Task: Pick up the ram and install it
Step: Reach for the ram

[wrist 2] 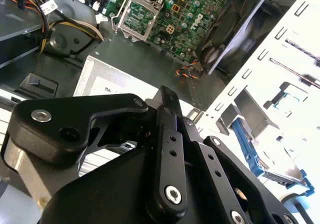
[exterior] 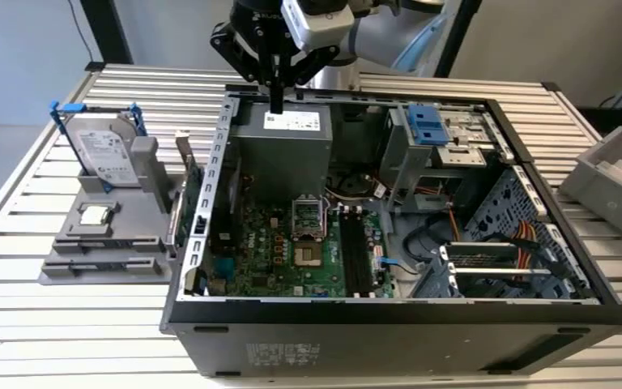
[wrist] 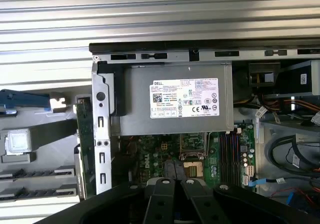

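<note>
Case: the open computer case (exterior: 398, 344) is being shown lying on its side on the slatted table (exterior: 62, 324), with its dark near wall closest of all;
Slots: the black memory slots (exterior: 355, 251) are being seen on the motherboard (exterior: 279, 251) in the near half of the case, running near to far; they are being judged unfilled, though not with certainty;
Fixture: a grey fixture (exterior: 74, 259) is lying on the exterior view's left, just beside the case; a green expansion card (exterior: 193, 190) is standing on edge between the two; a hard drive (exterior: 104, 154) in a blue frame is being propped upright at the fixture's far end;
Power supply: a grey power supply (exterior: 279, 154) is sitting in the far part of the case, beyond the motherboard;
Gripper: the gripper (exterior: 276, 101) is being held above the far edge of the power supply, pointing down; its fingers are being pressed together, with nothing made out between them;
Ram: where the ram is lying cannot be told from these pictures;
Handling: the ram is being judged light, thin, stiff and fragile; it is best being pinched across its flat faces near the middle of its length, away from the contact edge, and kept square to a slot.
</note>
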Available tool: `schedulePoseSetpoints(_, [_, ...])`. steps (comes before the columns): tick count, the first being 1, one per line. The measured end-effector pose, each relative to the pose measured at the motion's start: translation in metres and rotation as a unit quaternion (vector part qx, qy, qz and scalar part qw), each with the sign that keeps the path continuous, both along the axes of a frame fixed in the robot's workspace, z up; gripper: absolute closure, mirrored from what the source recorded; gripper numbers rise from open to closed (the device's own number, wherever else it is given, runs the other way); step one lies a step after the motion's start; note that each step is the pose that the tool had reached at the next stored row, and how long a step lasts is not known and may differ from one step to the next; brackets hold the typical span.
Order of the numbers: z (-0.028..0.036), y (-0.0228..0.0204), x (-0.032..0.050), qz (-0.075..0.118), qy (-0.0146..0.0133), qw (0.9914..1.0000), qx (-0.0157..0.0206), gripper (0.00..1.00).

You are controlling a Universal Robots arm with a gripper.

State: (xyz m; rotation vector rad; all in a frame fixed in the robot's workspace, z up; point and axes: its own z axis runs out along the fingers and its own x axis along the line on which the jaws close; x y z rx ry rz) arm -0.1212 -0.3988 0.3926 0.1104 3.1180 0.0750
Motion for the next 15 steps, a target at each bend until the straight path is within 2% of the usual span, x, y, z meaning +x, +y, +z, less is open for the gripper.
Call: schedulePoseSetpoints(15, [0.0000,0.0000,0.0000,0.000,0.0000,1.00000,0.0000,1.00])
